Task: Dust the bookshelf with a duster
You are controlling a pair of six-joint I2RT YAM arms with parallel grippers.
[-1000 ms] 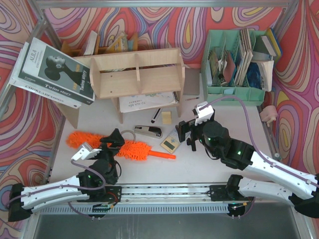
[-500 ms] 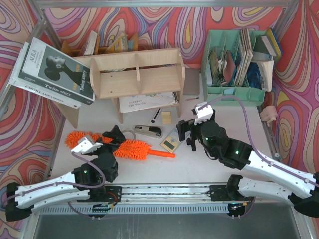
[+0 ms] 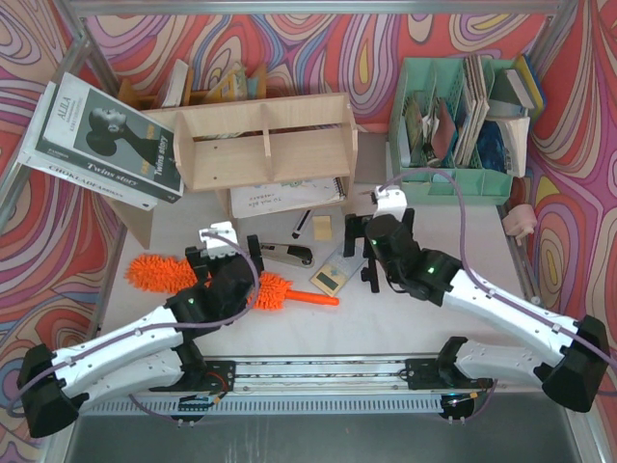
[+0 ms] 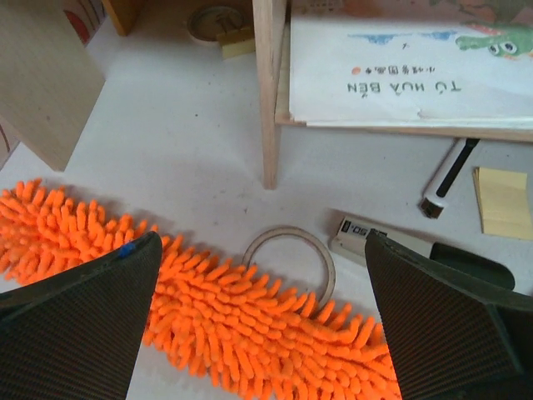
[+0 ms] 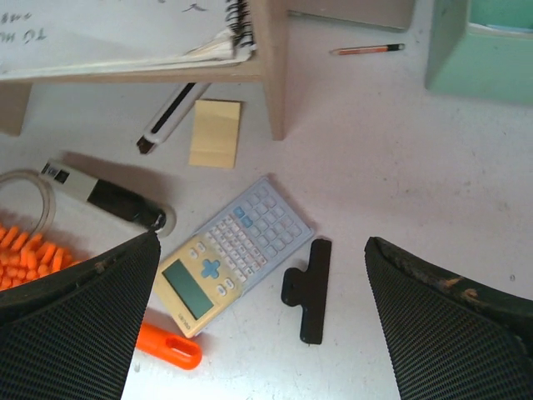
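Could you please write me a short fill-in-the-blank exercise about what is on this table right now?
1. The fluffy duster lying in front of the bookshelf is ____ in colour.
2. The left gripper hovers over the duster with its jaws ____.
3. In the top view, the mint-green organiser stands to the ____ of the bookshelf.
4. The right gripper hangs over the calculator, and ____ gripper holds the duster.
Missing words: orange; open; right; neither.

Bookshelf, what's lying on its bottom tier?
A flat stack of white booklets, one spiral-bound, sticks out at the front of the bookshelf. The tier above covers the rest, so anything farther back cannot be seen.
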